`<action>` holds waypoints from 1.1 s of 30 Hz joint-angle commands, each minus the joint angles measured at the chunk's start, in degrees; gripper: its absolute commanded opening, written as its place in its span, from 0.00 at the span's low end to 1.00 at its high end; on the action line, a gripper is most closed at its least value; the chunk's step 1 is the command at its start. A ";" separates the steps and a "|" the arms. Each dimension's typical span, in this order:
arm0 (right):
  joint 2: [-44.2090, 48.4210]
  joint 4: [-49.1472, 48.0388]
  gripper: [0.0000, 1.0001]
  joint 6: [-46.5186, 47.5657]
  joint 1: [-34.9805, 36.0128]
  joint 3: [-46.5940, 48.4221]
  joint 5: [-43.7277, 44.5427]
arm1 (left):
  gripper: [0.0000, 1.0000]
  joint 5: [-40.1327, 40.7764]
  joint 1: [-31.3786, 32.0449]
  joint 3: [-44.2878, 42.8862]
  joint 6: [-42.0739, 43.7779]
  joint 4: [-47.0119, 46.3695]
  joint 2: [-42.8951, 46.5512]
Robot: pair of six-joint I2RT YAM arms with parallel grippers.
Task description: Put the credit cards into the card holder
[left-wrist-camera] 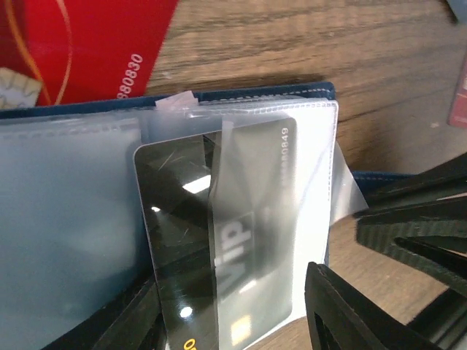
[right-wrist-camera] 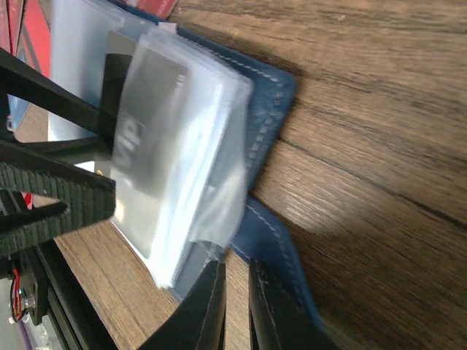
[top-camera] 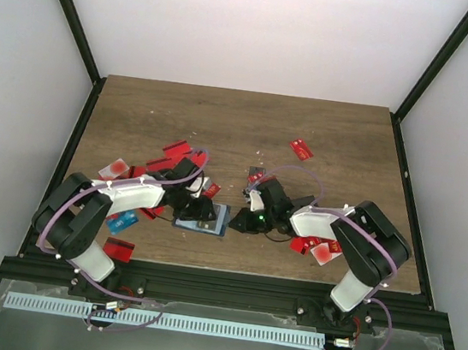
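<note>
The navy card holder (top-camera: 202,219) lies open at the table's front middle, its clear sleeves (left-wrist-camera: 66,204) fanned up. A black credit card (left-wrist-camera: 182,219) marked VIP sits partly inside one sleeve. My left gripper (left-wrist-camera: 230,295) is open, one finger on each side of the card's near end, with a gap on the right. My right gripper (right-wrist-camera: 235,271) is at the holder's blue cover (right-wrist-camera: 270,109), jaws nearly together with only a slit of wood showing between them. One of its fingers (right-wrist-camera: 273,313) lies over the cover's edge. Red credit cards (top-camera: 177,148) are scattered around.
A red card (left-wrist-camera: 80,44) lies just behind the holder. More red cards (top-camera: 307,243) sit under the right arm, one (top-camera: 302,149) further back right, one (top-camera: 121,249) near the front edge. A teal card (top-camera: 120,222) lies by the left arm. Black frame posts edge the table.
</note>
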State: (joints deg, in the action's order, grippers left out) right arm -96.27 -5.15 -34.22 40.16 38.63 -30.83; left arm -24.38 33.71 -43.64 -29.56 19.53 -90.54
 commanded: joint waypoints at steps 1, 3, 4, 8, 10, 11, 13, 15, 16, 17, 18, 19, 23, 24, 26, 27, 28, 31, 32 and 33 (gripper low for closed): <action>2.49 3.99 0.12 1.14 0.05 0.52 2.85 | 0.54 7.30 0.35 -1.01 0.38 7.24 1.14; 2.75 4.16 0.12 1.25 0.05 0.61 2.90 | 0.55 8.11 0.76 -1.56 0.10 7.85 1.07; 2.75 4.13 0.12 1.26 0.09 0.61 2.96 | 0.55 8.43 1.01 -1.85 -0.11 8.07 1.03; 2.25 3.76 0.12 1.35 0.09 0.80 2.74 | 0.67 10.35 2.60 -3.25 -0.66 9.28 1.12; 1.56 3.24 0.12 1.30 0.09 0.97 2.34 | 0.69 11.33 3.28 -3.80 -0.63 9.52 1.24; 1.03 2.88 0.12 1.22 0.09 1.05 2.01 | 0.70 12.05 3.55 -4.15 -0.59 9.89 1.18; 0.31 2.12 0.12 1.05 0.09 1.11 1.22 | 0.72 13.34 3.87 -4.58 -0.29 10.34 0.71; -0.47 1.49 0.12 0.91 0.09 1.29 0.80 | 0.73 13.89 4.12 -4.91 -0.04 10.37 -0.12; -0.87 1.08 0.12 0.86 0.08 1.43 0.58 | 0.73 14.02 4.27 -5.22 0.07 10.36 -0.69; -1.24 0.82 0.12 0.76 0.09 1.52 0.36 | 0.73 14.15 4.49 -5.49 0.18 10.35 -1.22; -1.67 0.57 0.11 0.81 0.10 1.66 0.13 | 0.73 14.25 4.78 -5.88 0.30 10.33 -1.69; -2.10 0.35 0.12 0.74 0.14 1.85 -0.07 | 0.73 14.46 5.17 -6.29 0.27 10.48 -2.24; -3.31 -0.42 0.11 0.73 0.07 2.32 -0.80 | 0.73 16.16 7.37 -8.69 -0.21 11.64 -4.39; -3.57 -0.54 0.11 0.79 0.07 2.39 -0.88 | 0.73 16.61 7.86 -9.73 -0.42 12.03 -5.03; -3.90 -0.80 0.11 0.82 0.09 2.48 -0.90 | 0.73 17.37 9.08 -11.13 -0.81 12.98 -6.34; -4.00 -0.87 0.11 0.75 0.09 2.46 -0.94 | 0.72 17.69 9.70 -11.98 -0.91 13.46 -7.01; -4.21 -1.02 0.11 0.83 0.09 2.54 -1.07 | 0.72 18.05 10.30 -12.63 -1.08 13.96 -7.81; -4.60 -1.20 0.11 0.97 0.14 2.52 -1.25 | 0.69 19.57 11.83 -14.70 -1.83 15.41 -9.58; -4.69 -1.19 0.11 1.06 0.10 2.52 -1.25 | 0.68 19.95 12.34 -15.17 -2.20 15.78 -9.98; -4.78 -1.14 0.11 1.13 0.09 2.59 -1.18 | 0.65 20.28 12.82 -15.62 -2.53 16.05 -10.35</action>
State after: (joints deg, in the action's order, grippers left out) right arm -99.29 -7.07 -33.87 40.14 40.16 -32.95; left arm -5.48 44.69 -57.54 -30.41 33.28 -98.48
